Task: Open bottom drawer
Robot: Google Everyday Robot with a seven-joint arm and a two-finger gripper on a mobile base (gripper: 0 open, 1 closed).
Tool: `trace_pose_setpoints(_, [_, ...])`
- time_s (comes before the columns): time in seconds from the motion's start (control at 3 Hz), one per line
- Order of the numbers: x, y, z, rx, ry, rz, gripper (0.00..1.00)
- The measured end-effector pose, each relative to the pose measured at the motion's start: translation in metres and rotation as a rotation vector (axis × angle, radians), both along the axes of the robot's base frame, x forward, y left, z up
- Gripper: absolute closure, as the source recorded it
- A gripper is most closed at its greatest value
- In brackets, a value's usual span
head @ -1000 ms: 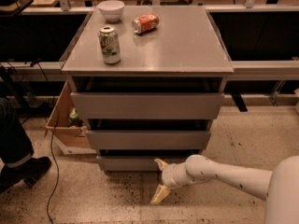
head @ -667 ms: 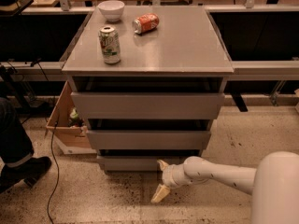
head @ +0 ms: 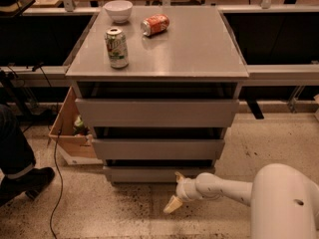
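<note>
The bottom drawer (head: 149, 174) is the lowest grey front of the grey cabinet (head: 159, 111), just above the floor, and has a dark gap showing above it. My gripper (head: 175, 190) is low at the drawer's right end, in front of it. It is open. One finger (head: 179, 176) touches or nearly touches the drawer's lower right edge, and the other finger (head: 172, 204) points down toward the floor. My white arm (head: 224, 189) reaches in from the lower right.
On the cabinet top stand a green can (head: 116, 48), a tipped red can (head: 155, 25) and a white bowl (head: 118, 10). A cardboard box (head: 70, 133) sits on the floor left of the cabinet. A person's leg and shoe (head: 20, 176) and a cable (head: 57, 183) are at the far left.
My arm's large white link has come further into view at the lower right. The gripper has shifted slightly right and stays by the bottom drawer. The drawer has not moved.
</note>
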State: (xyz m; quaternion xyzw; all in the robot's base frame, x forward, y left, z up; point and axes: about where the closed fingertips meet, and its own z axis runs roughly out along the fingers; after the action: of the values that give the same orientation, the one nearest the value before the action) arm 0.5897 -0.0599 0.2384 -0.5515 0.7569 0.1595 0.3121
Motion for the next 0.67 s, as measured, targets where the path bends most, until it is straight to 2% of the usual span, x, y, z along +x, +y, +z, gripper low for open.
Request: trace_pose_setpoints(0.67, [0.061, -0.022, -0.014, -0.018, -0.08, -0.101, 0.0])
